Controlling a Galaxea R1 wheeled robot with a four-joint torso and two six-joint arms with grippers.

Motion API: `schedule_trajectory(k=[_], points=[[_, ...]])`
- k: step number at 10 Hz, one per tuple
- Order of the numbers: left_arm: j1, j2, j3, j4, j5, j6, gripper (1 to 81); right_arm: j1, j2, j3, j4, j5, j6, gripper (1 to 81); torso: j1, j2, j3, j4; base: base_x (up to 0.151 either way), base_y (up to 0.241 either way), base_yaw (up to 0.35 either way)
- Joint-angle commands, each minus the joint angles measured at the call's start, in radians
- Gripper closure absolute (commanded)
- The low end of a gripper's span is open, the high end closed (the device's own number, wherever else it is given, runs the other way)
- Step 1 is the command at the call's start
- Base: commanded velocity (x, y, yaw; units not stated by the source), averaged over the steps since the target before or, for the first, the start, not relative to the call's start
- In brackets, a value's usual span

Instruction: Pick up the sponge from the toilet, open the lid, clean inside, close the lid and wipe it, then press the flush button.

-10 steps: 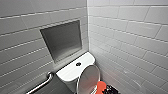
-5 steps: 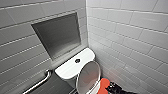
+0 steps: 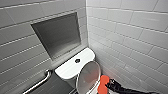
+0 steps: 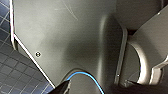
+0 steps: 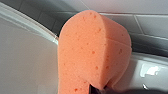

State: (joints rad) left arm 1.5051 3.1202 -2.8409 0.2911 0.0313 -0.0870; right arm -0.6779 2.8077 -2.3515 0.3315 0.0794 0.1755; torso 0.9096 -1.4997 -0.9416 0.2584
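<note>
Sponge first: the orange block is pinched around its middle by the right tool, whose dark fingers press together into the foam. In the right wrist view the foam bulges and creases above the pinch.

It looks light, porous and very soft, so it should squash and fold under pressure instead of slipping. A hold around the middle, as here, seems the sensible one, because it leaves the broad face free for wiping. A firmer squeeze would only bunch it up.

The sponge hangs just beside the right edge of the lid. Whether the two touch cannot be told.

The lid stands raised, leaning back toward the tank of the toilet. It looks smooth, stiff and probably slippery. On the tank top sits the flush button, well apart from the sponge.

By count:
- One sponge
- One toilet
- One lid
- One flush button
- One metal grab bar on the wall to the left
- One recessed niche above the tank
</note>
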Motion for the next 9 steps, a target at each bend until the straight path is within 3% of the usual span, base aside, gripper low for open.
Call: schedule_trajectory(k=[1, 4, 6, 9], points=[[0.011, -0.007, -0.005, -0.006, 0.079, -0.004, 1.0, 0.08, 0.069, -0.11, 0.001, 0.002, 0.067, 81.1, 0.0, 0.0, 0.0, 0.0, 0.0, 0.0, 0.0], [0.016, -0.008, -0.005, -0.006, 0.079, -0.005, 1.0, 0.073, 0.06, -0.141, 0.001, 0.007, 0.131, 81.1, 0.0, 0.0, 0.0, 0.0, 0.0, 0.0, 0.0], [0.017, -0.001, -0.005, -0.006, 0.079, -0.005, 1.0, 0.053, 0.008, -0.115, 0.006, 0.008, 0.137, 81.1, 0.0, 0.0, 0.0, 0.0, 0.0, 0.0, 0.0], [0.017, 0.006, -0.005, -0.003, 0.079, -0.003, 1.0, -0.027, -0.179, 0.134, 0.004, 0.097, 0.162, 81.1, 0.0, 0.0, 0.0, 0.0, 0.0, 0.0, 0.0]])
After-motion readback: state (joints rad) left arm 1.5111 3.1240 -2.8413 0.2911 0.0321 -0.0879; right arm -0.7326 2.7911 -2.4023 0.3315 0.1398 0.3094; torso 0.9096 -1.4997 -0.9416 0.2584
